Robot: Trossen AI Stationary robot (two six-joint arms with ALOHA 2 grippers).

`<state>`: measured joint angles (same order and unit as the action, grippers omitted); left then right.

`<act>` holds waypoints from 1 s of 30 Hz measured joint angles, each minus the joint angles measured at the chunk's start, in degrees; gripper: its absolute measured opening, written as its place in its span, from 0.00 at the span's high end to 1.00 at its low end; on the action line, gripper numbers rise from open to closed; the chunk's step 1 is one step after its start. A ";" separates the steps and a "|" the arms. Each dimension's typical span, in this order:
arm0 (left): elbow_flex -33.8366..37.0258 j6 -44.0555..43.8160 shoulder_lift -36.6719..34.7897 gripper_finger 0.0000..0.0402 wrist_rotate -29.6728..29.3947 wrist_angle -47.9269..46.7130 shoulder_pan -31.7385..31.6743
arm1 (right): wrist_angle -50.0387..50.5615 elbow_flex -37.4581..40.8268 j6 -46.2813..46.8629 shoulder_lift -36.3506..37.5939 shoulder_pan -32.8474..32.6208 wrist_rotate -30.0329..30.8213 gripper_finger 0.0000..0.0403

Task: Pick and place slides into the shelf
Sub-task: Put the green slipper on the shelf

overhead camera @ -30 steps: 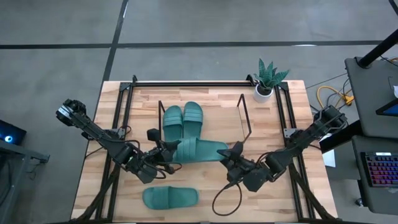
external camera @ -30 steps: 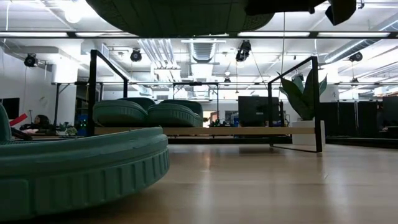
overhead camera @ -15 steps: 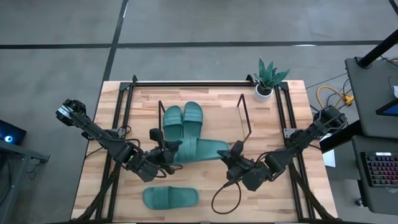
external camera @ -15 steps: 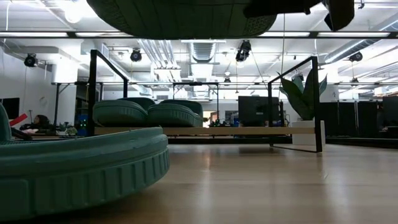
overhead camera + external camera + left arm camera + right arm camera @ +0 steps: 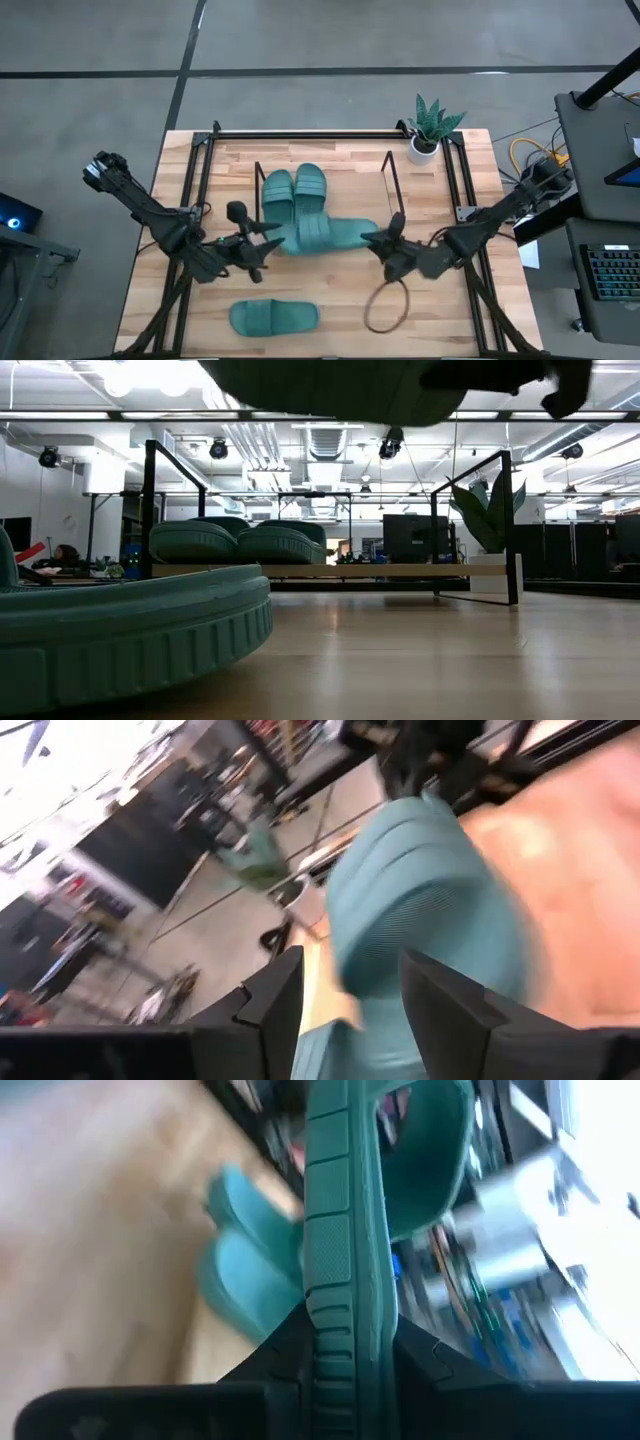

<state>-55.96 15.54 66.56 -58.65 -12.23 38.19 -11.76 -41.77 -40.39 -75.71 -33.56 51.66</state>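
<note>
Wood table (image 5: pixel 330 300) | right gripper (image 5: pixel 385 240) clamps slide (image 5: pixel 335 233) | left gripper (image 5: pixel 258 245) fingers apart

Held slide (image 5: pixel 330 234) now rightward, left claw (image 5: pixel 262 243) apart.

Both arms are dark, near-black, built of slim tubular links with bulkier rounded joints. A black cable loops loosely below the right arm (image 5: pixel 480 228), and thinner black cabling trails along the left arm (image 5: pixel 150 215). Seen from the wrists, the fingers (image 5: pixel 275 1005) are matte black, flat-sided blocks with angular, chamfered edges.
</note>
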 joint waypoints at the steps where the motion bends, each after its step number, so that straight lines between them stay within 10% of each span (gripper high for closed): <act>1: 0.02 0.42 -0.73 0.63 1.31 -0.01 0.30 | -4.28 2.44 -2.77 1.50 0.14 -2.92 0.84; 9: 0.11 5.30 -2.09 0.63 11.86 1.23 2.14 | -30.02 17.45 -15.66 11.70 1.93 -19.00 0.84; 30: 0.15 33.48 6.58 0.62 10.13 19.24 2.74 | -27.19 20.23 -11.61 13.69 3.24 -20.59 0.84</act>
<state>-55.81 49.02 73.14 -48.52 7.01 40.92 -38.95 -21.54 -51.99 -62.01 -30.33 31.07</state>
